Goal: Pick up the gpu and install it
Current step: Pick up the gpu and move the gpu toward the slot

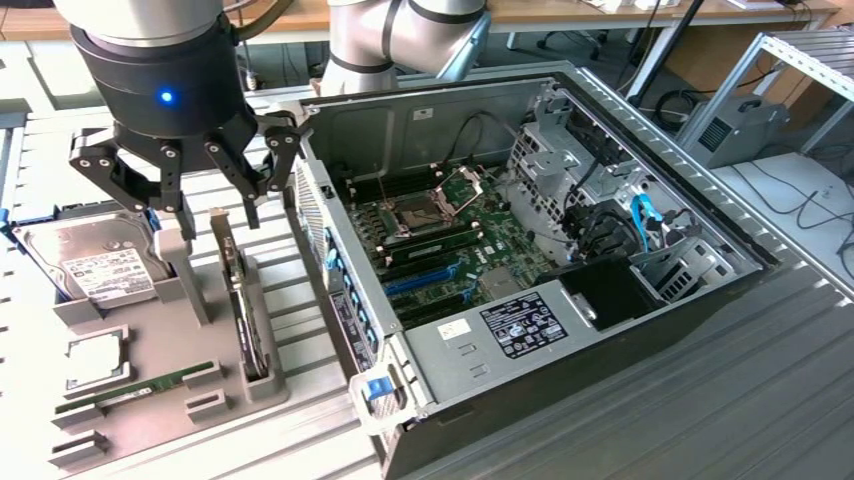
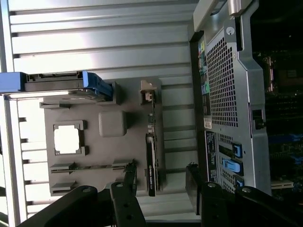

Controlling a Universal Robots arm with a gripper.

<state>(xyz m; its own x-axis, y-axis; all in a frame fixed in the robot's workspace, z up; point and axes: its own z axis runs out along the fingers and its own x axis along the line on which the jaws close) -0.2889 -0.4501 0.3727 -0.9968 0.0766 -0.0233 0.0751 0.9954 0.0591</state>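
A: gpu (image 1: 244,320) – where's it at, and what's round it? Big stuff first.
B: Biggest is the ribbed metal table (image 1: 694,400). On it sits the pc case (image 1: 334,290), lying on its side w/ the whole top open. Mobo (image 1: 494,255) is bare in the middle, blue slots (image 1: 424,280) free from above. Cables and drive cages crowd the exterior view's right end.
A: Next?
B: Grey holder tray (image 1: 174,340), just beside the case's perforated wall, on the exterior view's left. There's a narrow strip of table btwn the tray edge and the case.
A: Arm?
B: Gripper (image 1: 200,212) hangs over the tray's far end. Fingers are spread wide, holding nothing, above the parts.
A: Parts in the tray?
B: Hard drive (image 1: 100,265) is at the far end. The gpu stands on its long edge along the tray side nearest the case, bracket end toward the hard drive. In the wrist view the gpu (image 2: 150,165) lines up btwn the two fingers (image 2: 128,189), w/ air on both sides. Then a green memory stick (image 1: 134,385) and a square chip (image 1: 94,360) on the tray's other side, well apart from the gpu.
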